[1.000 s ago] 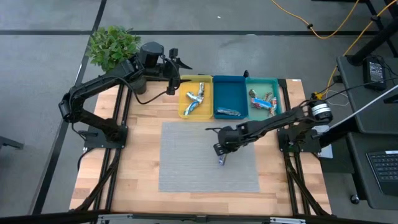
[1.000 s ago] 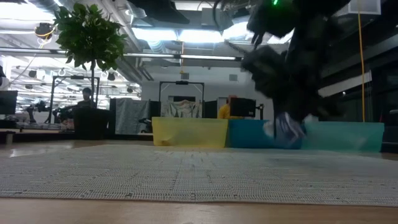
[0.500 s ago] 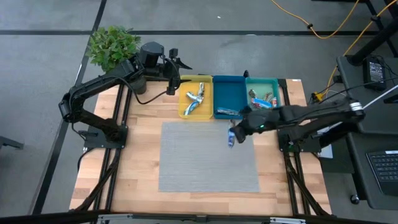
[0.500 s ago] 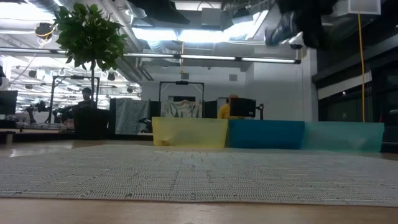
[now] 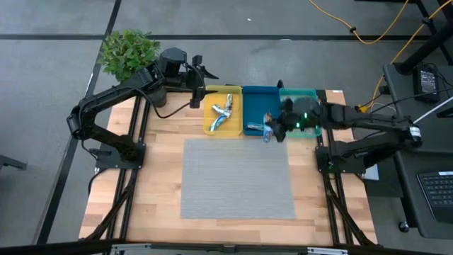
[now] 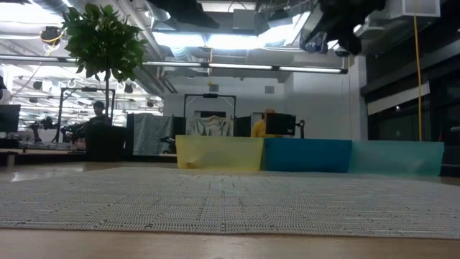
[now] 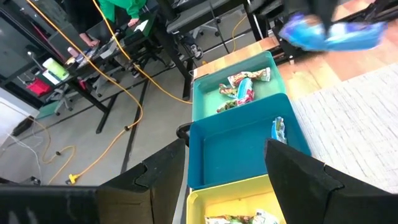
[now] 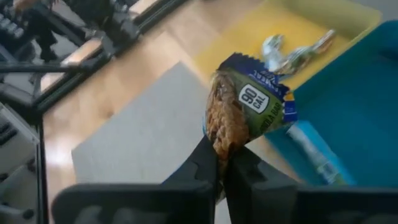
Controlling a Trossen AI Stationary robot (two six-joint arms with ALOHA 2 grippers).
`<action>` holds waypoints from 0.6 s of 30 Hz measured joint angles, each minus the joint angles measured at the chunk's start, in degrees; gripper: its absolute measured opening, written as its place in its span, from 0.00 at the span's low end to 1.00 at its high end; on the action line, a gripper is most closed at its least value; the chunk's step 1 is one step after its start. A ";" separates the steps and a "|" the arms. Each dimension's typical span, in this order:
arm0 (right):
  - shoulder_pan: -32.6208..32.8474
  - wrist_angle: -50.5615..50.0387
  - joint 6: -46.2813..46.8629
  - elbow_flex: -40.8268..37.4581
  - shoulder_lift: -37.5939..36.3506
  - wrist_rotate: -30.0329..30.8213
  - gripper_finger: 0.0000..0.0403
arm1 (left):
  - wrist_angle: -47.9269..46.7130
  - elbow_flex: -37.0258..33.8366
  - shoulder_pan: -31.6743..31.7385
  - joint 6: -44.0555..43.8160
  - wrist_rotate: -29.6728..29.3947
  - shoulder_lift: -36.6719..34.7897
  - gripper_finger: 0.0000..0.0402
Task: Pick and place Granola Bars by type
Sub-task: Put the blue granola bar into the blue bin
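granola bar (image 8: pixel 252 106), pinched between right gripper (image 8: pixel 222 163) fingers

**Four cameras, one row of trays in common**

The high view hangs over the desk (image 5: pixel 163 177) and looks straight down, far enough off to take in both arms, the grey mat (image 5: pixel 237 177) and the floor around.

The low view sits at desk height at the mat's (image 6: pixel 230 198) near edge, facing level across it toward the room beyond.

The left wrist view looks down from near the yellow tray (image 7: pixel 233 202), across the blue tray (image 7: pixel 239 155) and the teal tray (image 7: pixel 236 93).

The right wrist view is the closest, looking past its own jaws over the blue tray (image 8: pixel 360 93) and yellow tray (image 8: pixel 298 31).

All four share the yellow and blue trays.
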 joint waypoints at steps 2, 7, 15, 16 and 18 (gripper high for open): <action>-5.72 1.23 -2.97 0.00 0.04 -4.27 0.04 | 0.00 0.00 -0.04 -0.91 -0.02 0.00 0.53; -19.99 6.18 -10.39 0.00 0.22 -14.07 0.08 | 0.00 0.00 -0.05 -3.85 -0.16 0.00 0.53; -33.56 7.79 -19.56 2.29 5.76 -25.57 0.03 | 0.09 0.00 -0.07 -8.11 -0.57 0.00 0.53; -34.45 7.06 -20.39 2.96 7.12 -25.68 0.04 | 0.13 0.00 -0.07 -8.74 -0.57 0.00 0.53; -36.03 6.04 -22.32 4.12 10.46 -25.68 0.06 | 0.20 0.00 -0.07 -9.93 -0.57 0.00 0.53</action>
